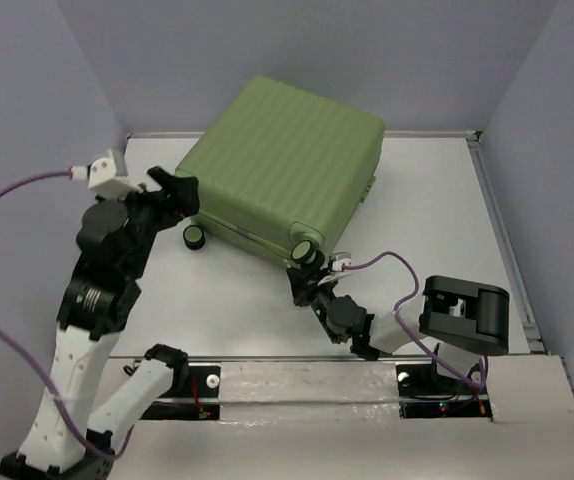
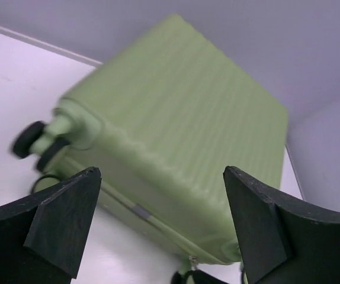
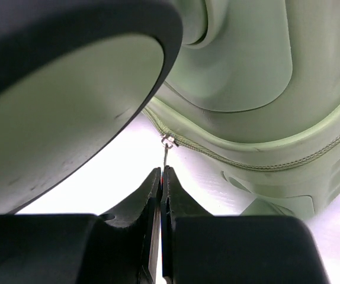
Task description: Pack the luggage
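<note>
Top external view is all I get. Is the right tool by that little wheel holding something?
Observer: Yes. The right wrist view shows the right tool shut on the thin metal zipper pull hanging from the luggage.
Operator: Is the other tool grabbing the luggage too?
Observer: No. The left wrist view shows the left tool open, its fingers wide apart with nothing gripped between them.

Left tool [image 2: 161, 204] hangs with fingers spread wide; right tool [image 3: 161, 177] reaches low, pinched closed.
</note>
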Motion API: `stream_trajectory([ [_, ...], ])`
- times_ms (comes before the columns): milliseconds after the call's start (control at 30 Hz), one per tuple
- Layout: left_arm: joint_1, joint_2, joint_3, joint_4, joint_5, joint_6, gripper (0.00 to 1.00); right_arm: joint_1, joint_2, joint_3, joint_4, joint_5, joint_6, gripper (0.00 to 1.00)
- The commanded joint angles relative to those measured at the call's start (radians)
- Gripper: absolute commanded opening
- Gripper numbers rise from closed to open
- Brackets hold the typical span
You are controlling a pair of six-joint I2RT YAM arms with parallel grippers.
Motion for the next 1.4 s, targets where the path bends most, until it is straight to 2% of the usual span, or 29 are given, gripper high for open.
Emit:
stream_trajectory([
  [0, 0.091, -0.129, -0.162, -0.153, -0.154, 0.106, 0.97, 0.063, -0.015, 0.027, 0.046, -0.176, 0.022, 0.07],
  [133, 0.195, -0.11, -0.259, -0.146, -0.277, 0.141, 0.99, 0.063, 0.005, 0.036, 0.041, -0.187, 0.026, 0.07],
  [233, 0.278, -0.076, -0.274, -0.085, -0.18, 0.187, 0.99, 0.054, 0.0, 0.033, 0.04, -0.204, 0.034, 0.07],
  [300, 0.295, -0.033, -0.26, -0.063, -0.121, 0.234, 0.99, 0.045, -0.004, 0.033, 0.038, -0.213, 0.034, 0.07],
  [367, 0.297, 0.057, -0.218, -0.08, -0.108, 0.267, 0.99, 0.045, -0.006, 0.034, 0.038, -0.227, 0.033, 0.07],
  [500, 0.306, 0.136, -0.185, -0.04, -0.126, 0.296, 0.99, 0.036, 0.009, 0.031, 0.063, -0.247, 0.036, 0.07],
  [633, 0.312, 0.222, -0.142, -0.026, -0.041, 0.322, 0.99, 0.036, 0.031, 0.039, 0.075, -0.264, 0.043, 0.07],
  [900, 0.312, 0.392, -0.02, -0.066, -0.064, 0.367, 0.99, 0.036, 0.034, 0.031, 0.092, -0.268, 0.048, 0.07],
  [1367, 0.31, 0.542, 0.062, -0.063, -0.107, 0.408, 0.99, 0.026, 0.023, 0.014, 0.089, -0.282, 0.053, 0.07],
])
